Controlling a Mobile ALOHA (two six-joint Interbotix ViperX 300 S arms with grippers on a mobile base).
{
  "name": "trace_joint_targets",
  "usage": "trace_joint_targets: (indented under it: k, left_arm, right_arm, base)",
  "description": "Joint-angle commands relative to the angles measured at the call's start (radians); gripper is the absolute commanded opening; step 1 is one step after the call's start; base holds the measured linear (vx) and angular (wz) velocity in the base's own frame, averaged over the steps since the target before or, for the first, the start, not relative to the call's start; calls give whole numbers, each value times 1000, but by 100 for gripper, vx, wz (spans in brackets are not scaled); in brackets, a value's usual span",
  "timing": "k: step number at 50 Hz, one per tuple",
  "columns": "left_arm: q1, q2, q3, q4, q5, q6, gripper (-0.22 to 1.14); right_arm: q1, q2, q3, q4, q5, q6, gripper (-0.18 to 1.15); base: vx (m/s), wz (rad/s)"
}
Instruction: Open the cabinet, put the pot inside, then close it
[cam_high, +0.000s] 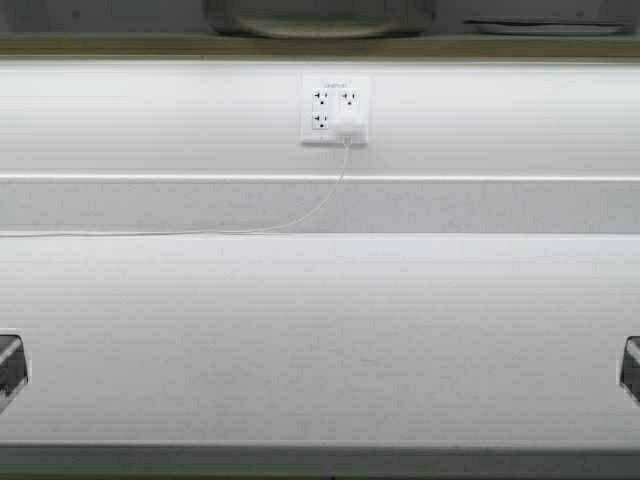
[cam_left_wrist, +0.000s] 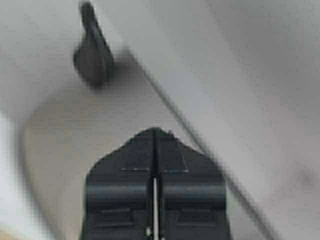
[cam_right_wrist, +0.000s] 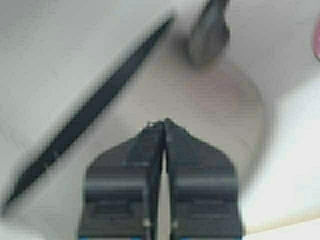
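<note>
Cabinet handle near left gripper; right gripper; both pinched together, holding nothing

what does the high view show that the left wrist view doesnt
Only the high view shows the wall outlet with a white plug and cord, the white counter, and a pot's underside on the ledge above. Only the left wrist view shows the left gripper, jaws shut, below a dark handle on a beige panel. They share no object I can identify.
</note>
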Motion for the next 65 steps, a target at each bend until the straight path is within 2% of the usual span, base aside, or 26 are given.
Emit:
trace_joint_targets:
  k: [1, 5, 10, 15, 20, 32, 49, 55, 60, 65]
  left_arm:
    - [-8, -61, 9, 5, 124, 170, 7]
    - [-8, -89, 6, -11, 227, 318, 5]
    - [-8, -112, -5, -43, 333, 509, 5]
    - [-3, -117, -9, -94, 394, 663, 5]
    - [5, -124, 0, -140, 419, 744, 5]
    - [20, -186, 67, -143, 430, 773, 4]
    - [149, -308, 60, -129, 534, 801, 4]
    - [241, -379, 46, -127, 692, 818, 4]
    - [353, -442, 49, -126, 758, 821, 4]
    - [488, -483, 31, -126, 833, 825, 4]
  right_arm:
    - [44, -21, -12, -40, 69, -138, 2]
    - [64, -25, -21, -43, 143, -265, 10]
    - [67, -23, -35, -37, 229, -397, 9]
    - [66, -25, -41, -25, 264, -456, 8]
    - [66, -41, -52, -25, 299, -476, 8]
    - [34, -98, -31, -38, 356, -499, 8]
    - [8, -161, -8, -51, 430, -502, 8]
    - [-2, -199, 8, -58, 471, -503, 8]
    - [-21, -233, 11, -81, 514, -502, 8]
    - [-84, -252, -14, -104, 548, -505, 8]
  base:
    - [-14, -5]
    - [-15, -4]
    - [-18, -4]
    - [-18, -7]
    - [-18, -7]
    - [-21, 4]
    - [-26, 6]
    - [-24, -2]
    - [-24, -5]
    - [-24, -7]
